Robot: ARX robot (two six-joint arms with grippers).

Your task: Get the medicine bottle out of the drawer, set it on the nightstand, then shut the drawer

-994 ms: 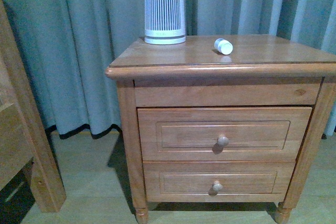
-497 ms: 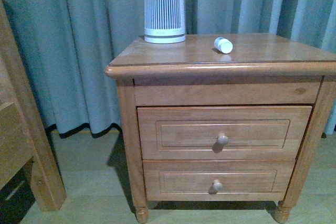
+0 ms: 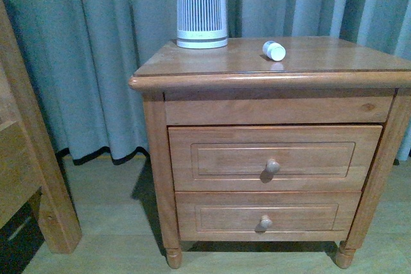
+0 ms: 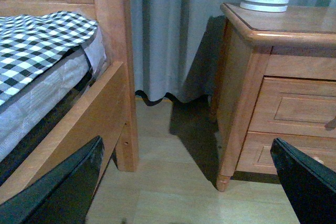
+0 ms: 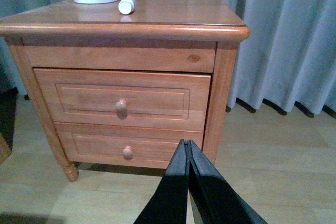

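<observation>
1. Medicine bottle (image 3: 274,50) lying on its side on the top of the nightstand (image 3: 212,63), near the tall white ribbed appliance (image 3: 201,8) but apart from it; placement judged complete.
2. Drawer (image 3: 275,158), the taller upper front with round knob (image 3: 273,166), appearing flush with the frame in the front and right wrist views; no pale interior showing. Closing judged done or nearly so.
3. Right end effector (image 5: 186,150) with fingers pressed together, holding nothing, set well back from the nightstand and low, facing the two drawer fronts.
4. Left end effector (image 4: 189,182) spread wide, empty, well apart from the nightstand, between it and the bed frame (image 4: 113,66) with its checked bedding (image 4: 37,40).
5. Remaining step, as a judgement: confirm full closure. If any gap is found, press squarely on the panel beside the knob, straight inward, slowly, avoiding a jolt that could roll the bottle toward the top's edge.
6. Shorter lower drawer front (image 3: 266,217) to be left untouched.
</observation>
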